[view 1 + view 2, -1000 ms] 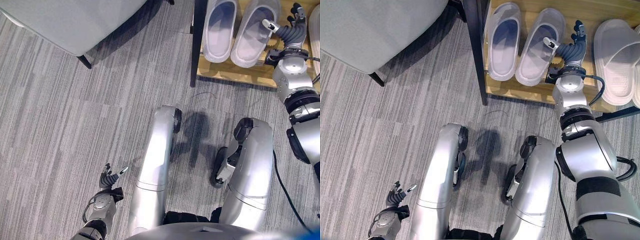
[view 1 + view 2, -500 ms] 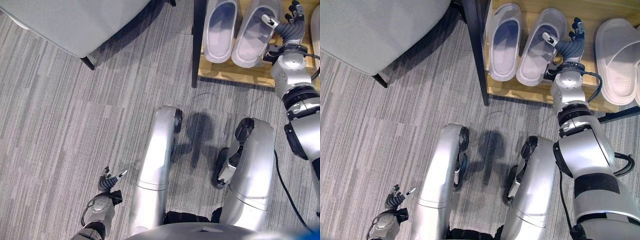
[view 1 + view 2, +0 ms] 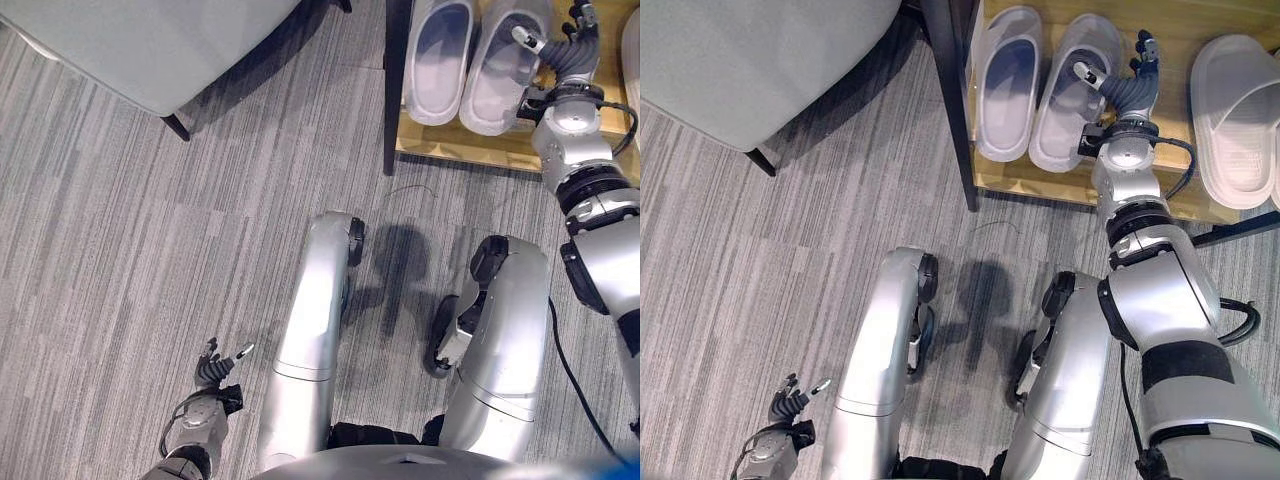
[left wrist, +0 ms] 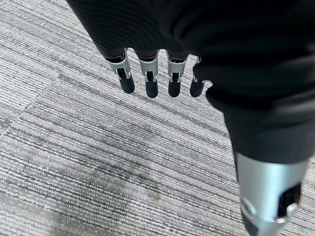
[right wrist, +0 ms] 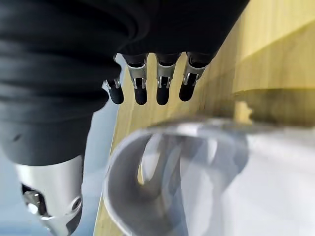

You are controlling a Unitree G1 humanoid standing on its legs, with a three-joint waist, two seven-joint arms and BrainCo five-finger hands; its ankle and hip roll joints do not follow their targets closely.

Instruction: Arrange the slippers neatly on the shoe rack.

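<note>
Your right hand (image 3: pixel 1118 88), fingers loosely spread and holding nothing, sits a little higher on the shoe rack (image 3: pixel 1180 195) than before, beside the pale slipper (image 3: pixel 1065 90) whose toe the frame's top cuts off, while your left hand (image 3: pixel 213 365) hangs relaxed lower left.

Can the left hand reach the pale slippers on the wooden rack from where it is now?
Probably not. The left hand hangs open low over the grey carpet, far from the slippers on the rack. The right hand is already beside them.
</note>
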